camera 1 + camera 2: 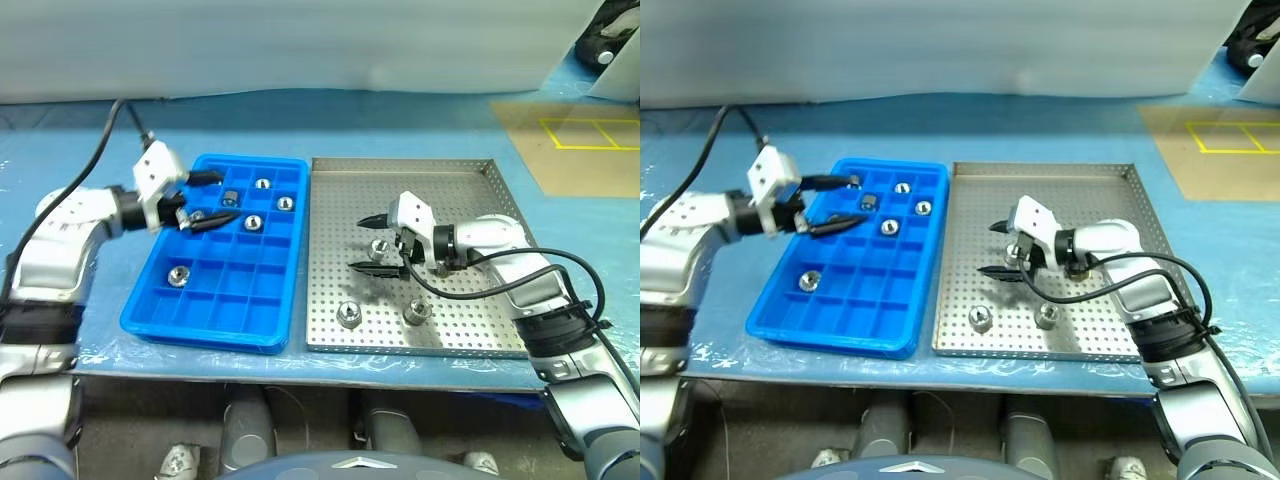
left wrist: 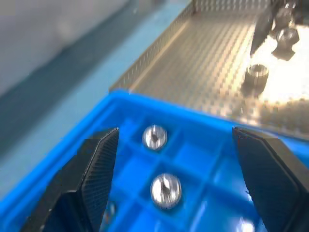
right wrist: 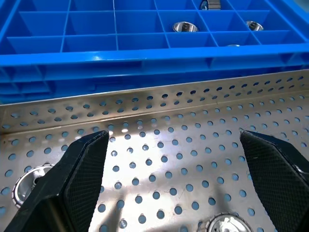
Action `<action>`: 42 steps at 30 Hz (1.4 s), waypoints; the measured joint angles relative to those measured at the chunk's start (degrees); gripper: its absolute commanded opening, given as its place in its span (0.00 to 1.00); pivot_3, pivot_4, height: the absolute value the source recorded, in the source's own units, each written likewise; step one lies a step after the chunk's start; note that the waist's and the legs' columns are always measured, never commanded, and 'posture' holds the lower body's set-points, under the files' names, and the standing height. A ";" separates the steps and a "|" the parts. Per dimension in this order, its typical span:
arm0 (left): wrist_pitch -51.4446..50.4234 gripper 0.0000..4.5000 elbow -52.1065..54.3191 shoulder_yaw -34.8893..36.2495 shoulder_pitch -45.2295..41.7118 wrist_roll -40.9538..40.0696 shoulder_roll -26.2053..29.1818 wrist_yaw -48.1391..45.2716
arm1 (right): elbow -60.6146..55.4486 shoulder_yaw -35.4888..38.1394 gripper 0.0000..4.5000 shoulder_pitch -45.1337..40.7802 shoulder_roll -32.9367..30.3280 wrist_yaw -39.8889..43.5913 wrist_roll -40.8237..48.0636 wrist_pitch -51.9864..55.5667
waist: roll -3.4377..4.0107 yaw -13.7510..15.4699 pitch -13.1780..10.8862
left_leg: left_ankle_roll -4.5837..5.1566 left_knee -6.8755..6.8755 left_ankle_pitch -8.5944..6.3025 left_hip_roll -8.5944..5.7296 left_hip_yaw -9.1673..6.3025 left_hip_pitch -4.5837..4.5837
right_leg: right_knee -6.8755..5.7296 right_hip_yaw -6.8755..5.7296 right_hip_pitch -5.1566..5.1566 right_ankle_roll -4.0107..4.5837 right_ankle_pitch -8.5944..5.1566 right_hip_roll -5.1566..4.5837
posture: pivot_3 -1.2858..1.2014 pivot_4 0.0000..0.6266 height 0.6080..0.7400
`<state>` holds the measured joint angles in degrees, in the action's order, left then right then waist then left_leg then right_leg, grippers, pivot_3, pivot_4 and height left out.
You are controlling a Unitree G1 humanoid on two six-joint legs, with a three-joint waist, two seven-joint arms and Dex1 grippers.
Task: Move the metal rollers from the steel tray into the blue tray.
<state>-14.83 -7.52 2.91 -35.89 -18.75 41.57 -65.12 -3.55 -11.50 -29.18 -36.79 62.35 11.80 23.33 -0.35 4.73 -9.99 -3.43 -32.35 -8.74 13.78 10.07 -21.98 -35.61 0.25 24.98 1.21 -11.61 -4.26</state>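
A: Rollers?
B: Shiny flanged cylinders: four on the perforated steel tray, others in the gridded blue plastic tray left of it.
A: End effectors?
B: Left end effector spread, empty, above the blue tray; right end effector spread, empty, over the steel one.

A counter covered in light blue sheeting, shiny and slightly wrinkled, spans the head-camera views. At twelve o'clock a pale grey-white wall or panel runs along the counter's far edge. At two o'clock a brown cardboard sheet marked with a yellow-lined rectangle lies on the sheeting. Soft, even light falls from above.
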 measured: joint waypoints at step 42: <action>31.84 0.87 -65.55 -18.26 -26.92 29.15 -36.91 3.30 | -30.79 20.10 1.00 28.52 -7.19 -20.05 7.70 18.46 | -0.03 -9.01 0.02 | 0.89 -0.54 -0.53 -0.21 0.01 -0.24 | 0.98 0.06 -0.52 -0.28 0.17 -0.08 | 0.25 0.24 1.00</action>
<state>17.01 -73.08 -15.36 -62.81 10.40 4.66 -61.82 -34.34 8.60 -0.65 -43.99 42.30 19.49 41.79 -0.38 -4.27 -9.98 -2.54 -32.89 -9.27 13.56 10.08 -22.22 -34.63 0.31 24.46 0.93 -11.44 -4.34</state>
